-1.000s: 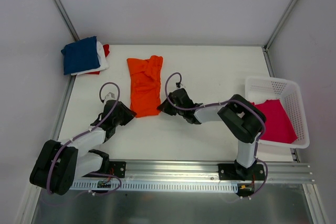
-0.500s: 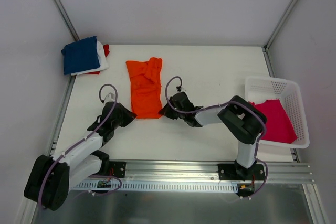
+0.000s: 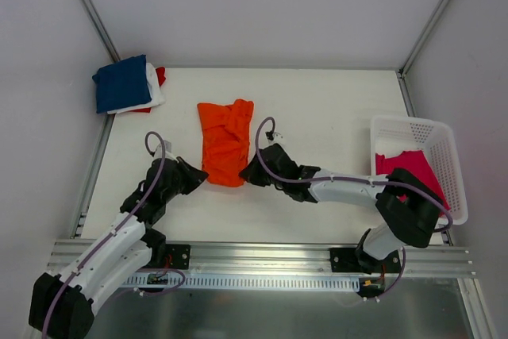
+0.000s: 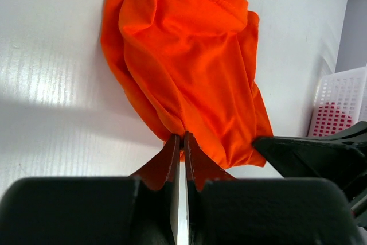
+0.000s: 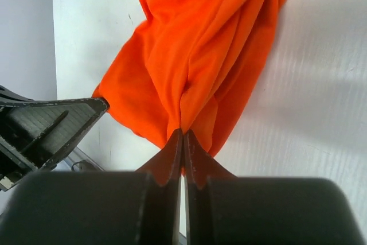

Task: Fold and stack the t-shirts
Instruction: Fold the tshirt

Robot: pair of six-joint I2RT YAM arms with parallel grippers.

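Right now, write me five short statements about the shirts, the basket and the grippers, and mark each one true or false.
1. The left gripper and the right gripper are both shut on the orange t-shirt. True.
2. The pink t-shirt lies on the table beside the basket. False: it lies inside the basket.
3. The navy t-shirt lies on top of the white t-shirt at the far left corner. True.
4. The orange t-shirt touches the navy t-shirt. False: bare table lies between them.
5. The grippers hold the orange t-shirt at its far edge. False: they hold its near edge.
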